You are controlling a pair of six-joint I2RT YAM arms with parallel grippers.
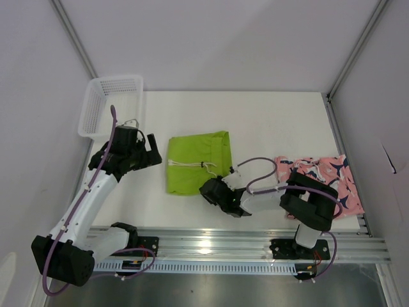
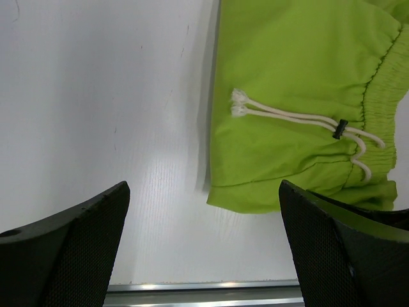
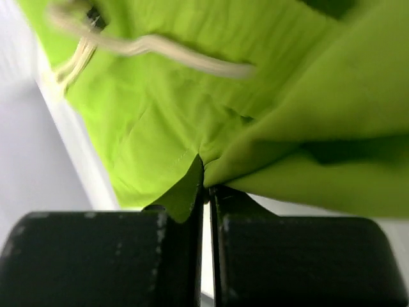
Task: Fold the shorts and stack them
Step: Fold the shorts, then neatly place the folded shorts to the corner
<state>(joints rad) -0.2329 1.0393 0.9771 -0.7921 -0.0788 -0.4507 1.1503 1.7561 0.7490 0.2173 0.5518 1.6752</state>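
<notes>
The lime green shorts (image 1: 195, 161) lie folded mid-table, white drawstring (image 2: 291, 117) on top. My right gripper (image 1: 213, 189) is at their near right corner, shut on a pinch of the green fabric (image 3: 192, 182), which bunches up at the fingertips. My left gripper (image 1: 155, 148) hovers open just left of the green shorts (image 2: 300, 96), nothing between its fingers (image 2: 70, 246). The pink shorts (image 1: 329, 182) with navy-and-white print lie at the right, partly hidden behind the right arm.
A white mesh basket (image 1: 110, 105) stands at the back left corner. A metal rail (image 1: 243, 246) runs along the table's near edge. Walls close in on both sides.
</notes>
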